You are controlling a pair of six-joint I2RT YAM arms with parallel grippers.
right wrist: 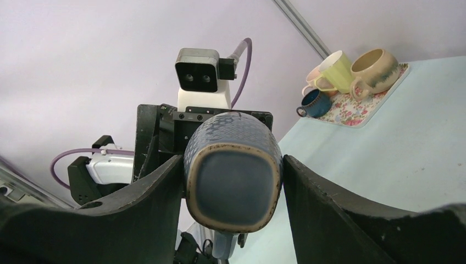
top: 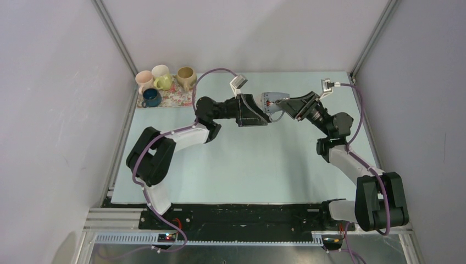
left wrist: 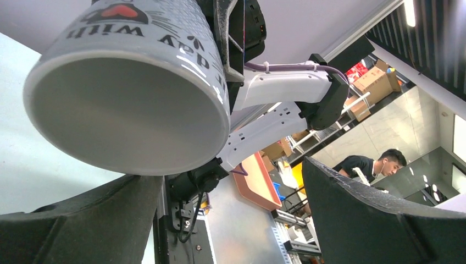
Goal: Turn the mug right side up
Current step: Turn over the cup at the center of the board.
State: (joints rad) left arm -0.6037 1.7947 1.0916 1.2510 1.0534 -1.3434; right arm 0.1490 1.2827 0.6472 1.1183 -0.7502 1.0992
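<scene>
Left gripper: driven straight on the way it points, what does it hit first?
Likely the mug, held in the right gripper with its open mouth toward the left gripper. It sits off-centre in the wrist view; depth is unclear.

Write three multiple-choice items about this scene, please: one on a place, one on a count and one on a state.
1. Where on the table does the flowered tray lie?
A. far left corner
B. near right corner
C. centre

2. How many cups stand on the tray?
A. two
B. five
C. eight

3. Which gripper holds the mug between the arms?
A. left
B. right
C. neither

Answers:
1 A: the top view shows the tray at the far left corner.
2 B: five cups are crowded on it.
3 B: the right gripper has a finger on each side of the mug, while the left gripper stands open and grips nothing.
</scene>
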